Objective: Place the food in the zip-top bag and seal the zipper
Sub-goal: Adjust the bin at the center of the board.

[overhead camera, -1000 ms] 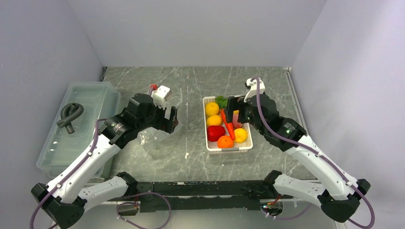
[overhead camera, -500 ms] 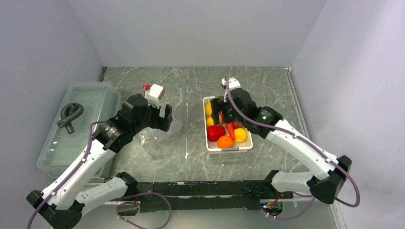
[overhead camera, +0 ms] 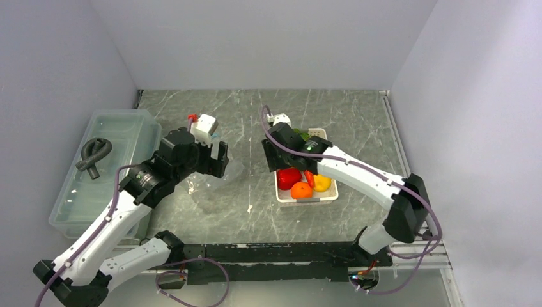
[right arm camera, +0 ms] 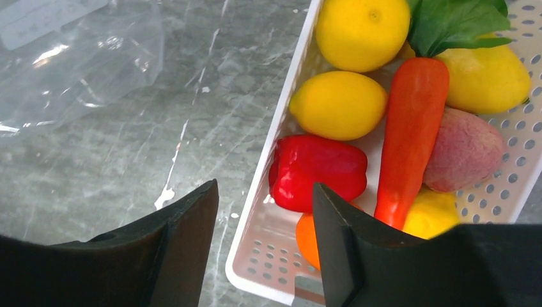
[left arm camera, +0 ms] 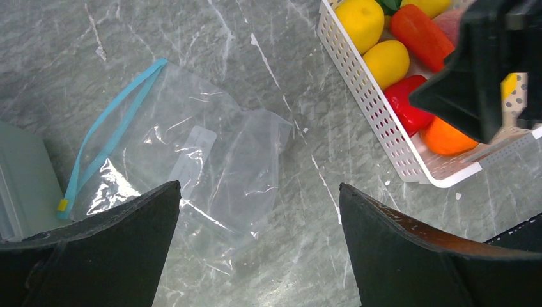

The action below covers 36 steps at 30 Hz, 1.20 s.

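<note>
Grey marbled table [overhead camera: 255, 211], pale walls on three sides. From the top view we've got open stone in the middle and toward the back, and it's tighter at the flanks. A translucent lidded bin [overhead camera: 70, 211] with a black hose [overhead camera: 94, 155] on top takes up the left edge. The white basket [overhead camera: 307, 199] sits right of centre. Between them the zip-top bag [overhead camera: 195, 185] lies flat, and it's hard to make out from up here. Our left gripper [overhead camera: 220, 167] hangs over the bag. The right gripper [overhead camera: 273, 161] hangs at the basket's left rim.

Left wrist view: jaws spread wide, gripping nothing. The bag is right below us, wrinkled and flat on the stone. Its teal zipper [left arm camera: 108, 121] runs along the left end, just beside the bin's corner. The bag's right edge comes near the basket but doesn't touch it, with a strip of bare table between them.

Right wrist view: fingers [right arm camera: 185, 243] apart, not clamped on anything, hovering over the basket's left rim. The red pepper [right arm camera: 317, 169] is just ahead of the gap. All the food is in the basket:
- two yellow fruits [right arm camera: 339, 104] behind the pepper
- the carrot [right arm camera: 409, 134] lying lengthwise down the middle
- a green leaf [right arm camera: 454, 22] at the far end
- an orange fruit [right arm camera: 307, 240] at the near end

A corner of the bag shows upper left, apart from the basket.
</note>
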Available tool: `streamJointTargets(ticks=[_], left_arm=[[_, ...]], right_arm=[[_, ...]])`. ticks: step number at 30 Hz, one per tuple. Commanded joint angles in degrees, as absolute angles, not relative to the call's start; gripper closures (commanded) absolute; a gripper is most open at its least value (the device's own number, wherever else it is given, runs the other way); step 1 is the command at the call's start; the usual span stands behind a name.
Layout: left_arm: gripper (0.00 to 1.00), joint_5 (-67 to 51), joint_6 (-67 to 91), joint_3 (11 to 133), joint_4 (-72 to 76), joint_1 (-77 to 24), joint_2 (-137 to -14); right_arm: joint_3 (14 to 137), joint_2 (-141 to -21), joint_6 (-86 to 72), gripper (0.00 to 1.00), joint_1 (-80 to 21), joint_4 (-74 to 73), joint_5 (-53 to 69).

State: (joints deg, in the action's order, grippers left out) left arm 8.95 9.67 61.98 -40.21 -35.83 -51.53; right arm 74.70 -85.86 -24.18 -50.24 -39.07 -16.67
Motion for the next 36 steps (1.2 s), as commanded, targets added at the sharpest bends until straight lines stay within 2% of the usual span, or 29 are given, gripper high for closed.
streamJointTargets(ticks=[1,9,21,32,36], left_arm=[[0.01,10.2,8.8,61.7,-39.5,-35.8,-49.6],[0.01,10.4,9.1,61.5,-39.4,-35.7,-48.1],[0.01,10.2,9.3,61.2,-39.1,-35.8,-46.9],[0.01,9.8,9.2,61.2,-39.1,-35.7,-47.1],[0.01,10.0,9.2,61.1,-39.0,-35.7,-47.1]], right_arm=[[78.7,-89.0,-28.3,0.43,-50.4,-39.0,-21.2],[81.5,-97.1,-31.1,0.55,-50.4,-38.8,-23.3],[84.3,-105.2,-31.9,0.62,-50.1,-37.5,-26.0],[83.9,-106.9,-32.1,0.8,-48.8,-36.8,-26.3],[83.5,-106.7,-30.6,0.91,-48.3,-36.0,-25.8]])
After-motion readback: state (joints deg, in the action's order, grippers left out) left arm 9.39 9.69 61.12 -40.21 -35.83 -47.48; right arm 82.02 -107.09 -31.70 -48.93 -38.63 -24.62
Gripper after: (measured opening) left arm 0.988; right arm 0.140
